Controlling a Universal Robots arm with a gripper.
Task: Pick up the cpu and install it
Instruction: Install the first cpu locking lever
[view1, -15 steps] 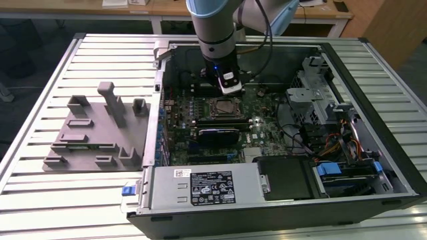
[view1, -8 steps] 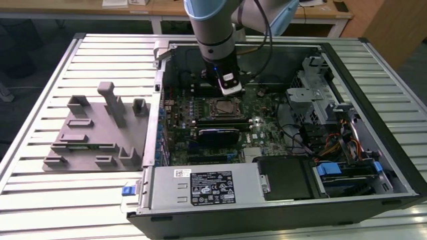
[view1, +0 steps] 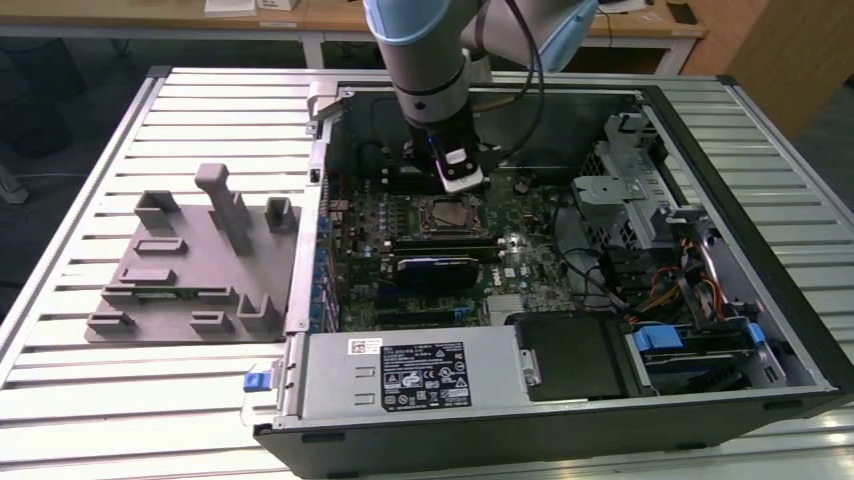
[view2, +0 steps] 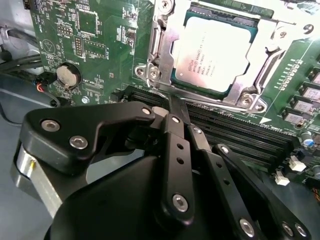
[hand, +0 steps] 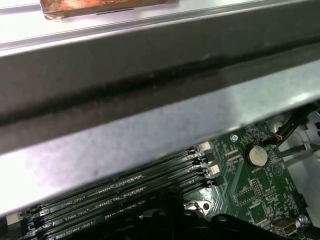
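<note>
The cpu (view2: 212, 52), a silver-grey square chip with a pale rim, lies flat inside the metal-framed socket (view2: 155, 55) on the green motherboard (view2: 90, 45). In the exterior view the cpu (view1: 446, 212) shows as a small pale square in the middle of the board. My gripper (view2: 169, 107) is shut with nothing between its fingers, and its tip rests by the socket frame's edge, next to the black memory slots (view2: 235, 132). In the exterior view the gripper (view1: 461, 180) hangs just behind the socket, inside the open computer case (view1: 694, 150).
A grey tray (view1: 200, 270) with upright fixtures stands on the slatted table at the exterior view's left. Inside the case are a power supply (view1: 414, 375), a drive cage (view1: 627, 190) and cable bundles (view1: 667, 290). A coin battery (view2: 67, 75) sits on the board.
</note>
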